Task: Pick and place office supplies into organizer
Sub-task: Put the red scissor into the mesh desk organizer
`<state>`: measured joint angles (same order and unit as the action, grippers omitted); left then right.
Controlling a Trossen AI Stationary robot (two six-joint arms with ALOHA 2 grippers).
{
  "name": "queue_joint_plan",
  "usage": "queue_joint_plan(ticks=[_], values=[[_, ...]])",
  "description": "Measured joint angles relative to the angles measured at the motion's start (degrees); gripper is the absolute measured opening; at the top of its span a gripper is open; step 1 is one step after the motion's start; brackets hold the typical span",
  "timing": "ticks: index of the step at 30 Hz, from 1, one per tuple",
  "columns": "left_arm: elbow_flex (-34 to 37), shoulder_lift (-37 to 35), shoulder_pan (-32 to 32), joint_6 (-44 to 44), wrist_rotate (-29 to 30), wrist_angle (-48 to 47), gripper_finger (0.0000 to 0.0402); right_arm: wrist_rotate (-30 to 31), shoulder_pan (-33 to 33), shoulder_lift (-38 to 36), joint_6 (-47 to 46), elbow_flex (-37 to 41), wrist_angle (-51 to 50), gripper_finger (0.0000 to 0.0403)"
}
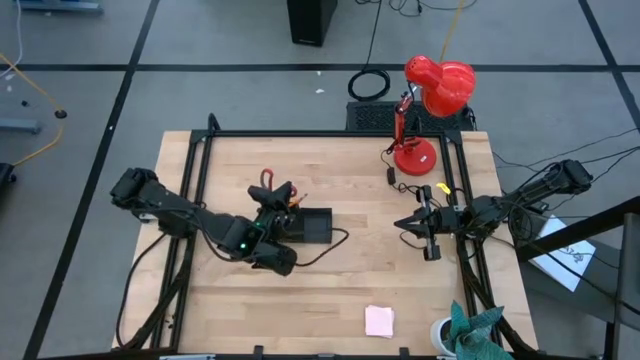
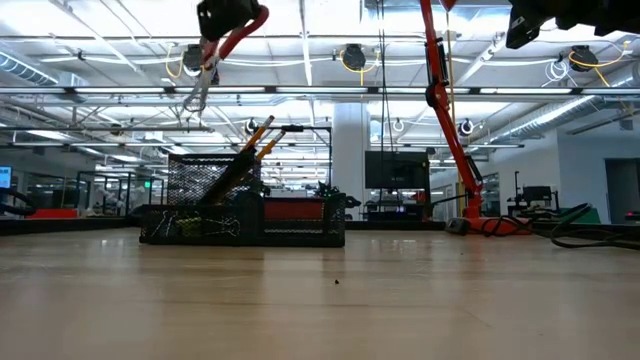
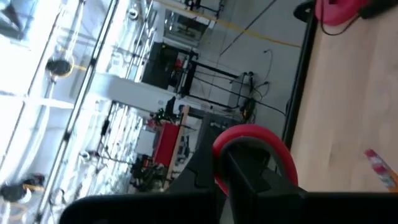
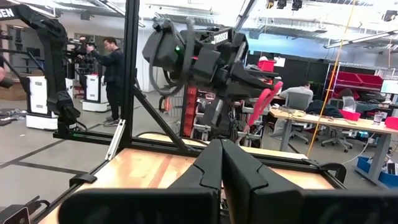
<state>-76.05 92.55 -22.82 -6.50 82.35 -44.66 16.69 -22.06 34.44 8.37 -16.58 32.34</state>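
Nothing here can really be read. The dark machine frame (image 4: 28,22) at the far left of the right wrist view carries a few white capital letters at the picture's very corner, cut off by the edge; they look like "EN", no more. The left arm (image 4: 205,59) seen from there bears a small pale marking too blurred to make out. No labels show on the desk (image 1: 330,290).

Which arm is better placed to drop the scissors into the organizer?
Left: its pincer holds the red-handled scissors directly above the organizer. The right pincer waits shut and empty by the table's right edge.
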Motion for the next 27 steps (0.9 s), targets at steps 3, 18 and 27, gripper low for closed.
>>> queue_joint_plan(ticks=[3,18,27], values=[[1.2,0.0,1.8,1.4,0.0,1.6,0.0008,0.0,0.0,0.0,-0.1,0.0,0.0,0.0000],[7.3,0.1,9.7,1.4,-1.0,8.9,0.0009,0.0,0.0,0.0,0.4,0.0,0.0,0.0000],[14.4,0.1,10.1,-15.8,-3.0,23.9,0.0008,0.0,0.0,0.0,0.5,0.0,0.0,0.0000]])
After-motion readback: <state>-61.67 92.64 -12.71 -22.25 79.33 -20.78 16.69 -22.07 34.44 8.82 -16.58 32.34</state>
